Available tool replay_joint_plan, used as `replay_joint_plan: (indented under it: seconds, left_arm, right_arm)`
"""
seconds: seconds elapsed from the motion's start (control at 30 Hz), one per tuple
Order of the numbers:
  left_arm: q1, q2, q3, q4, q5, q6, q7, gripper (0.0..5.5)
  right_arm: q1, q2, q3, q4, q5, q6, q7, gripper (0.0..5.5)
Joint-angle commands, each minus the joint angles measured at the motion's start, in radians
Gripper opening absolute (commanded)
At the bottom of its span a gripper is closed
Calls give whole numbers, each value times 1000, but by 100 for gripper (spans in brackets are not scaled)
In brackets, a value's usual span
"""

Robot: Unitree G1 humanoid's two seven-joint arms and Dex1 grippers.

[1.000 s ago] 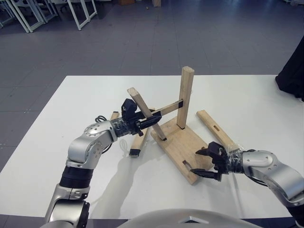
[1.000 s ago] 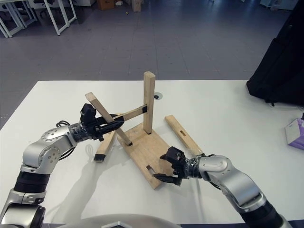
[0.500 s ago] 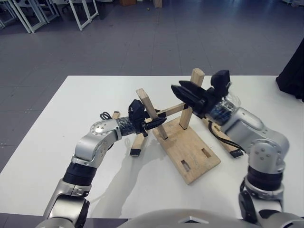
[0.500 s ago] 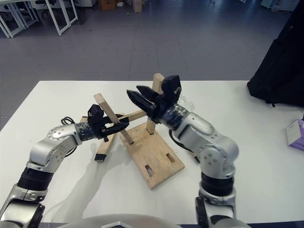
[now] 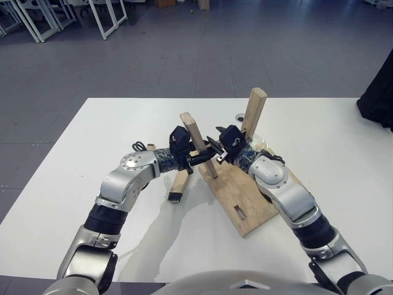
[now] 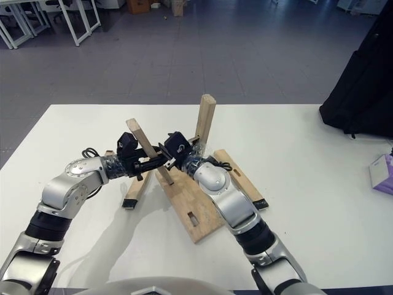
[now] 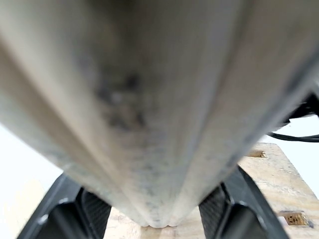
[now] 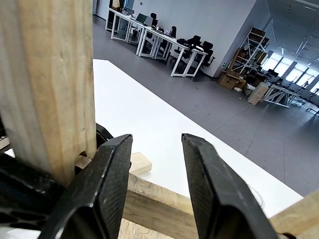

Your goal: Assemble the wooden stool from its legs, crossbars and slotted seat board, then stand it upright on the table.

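Leg (image 5: 191,126) tight in left hand (image 5: 204,157)

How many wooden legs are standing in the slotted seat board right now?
2. The leaning light wooden leg sits at the left corner of the slotted wooden seat board, clamped by the left gripper; the upright wooden leg stands at its far corner. No others seem hidden.

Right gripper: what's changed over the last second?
The right gripper left the near corner of the seat board, swung up by the upright leg, then came down open at the crossbar beside the tilted leg. That leg now stands steeper. The left gripper stayed shut on the tilted leg. The board and the loose leg by the left arm kept their places.
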Motion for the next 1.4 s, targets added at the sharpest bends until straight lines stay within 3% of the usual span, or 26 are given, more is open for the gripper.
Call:
replay_joint_plan:
  seconds: [0.03,0.17,0.27,0.33,0.43,0.57,0.7,0.77,0.93,1.0,1.17,1.4]
  left_arm:
    - [61,62,-105,93,182,91,49,202]
    - [72,66,-87,93,151,50,15,202]
    - [50,72,-81,123,138,32,-25,202]
    - [29,69,-82,155,130,25,-57,202]
    - [14,59,-95,182,132,14,-88,202]
    - [19,50,-152,189,125,0,-177,202]
    - [15,29,-195,267,127,-60,-285,202]
    - [23,26,-192,291,108,-99,-354,202]
    - [-91,66,-154,405,80,-145,-578,202]
    - [-162,62,-137,468,92,-156,-613,202]
    - [-316,14,-98,667,152,-244,-602,202]
    - [-355,-25,-80,751,187,-318,-638,202]
  right_arm:
    - [75,-25,-240,-215,250,151,97,181]
    - [200,-408,-307,-210,289,266,388,181]
    - [101,-466,-382,12,174,212,317,181]
    - [-38,-359,-383,223,52,120,119,181]
    - [-169,-150,-325,362,2,38,0,181]
    - [-113,139,-123,141,113,73,52,181]
    - [-53,175,-93,15,122,129,54,181]
    - [-30,125,-161,-10,132,163,66,181]
    - [183,-221,-341,-224,241,395,257,181]
    - [252,-351,-331,-292,283,443,367,181]
    - [334,-523,-243,-391,337,472,533,181]
    - [337,-517,-137,-377,319,445,537,181]
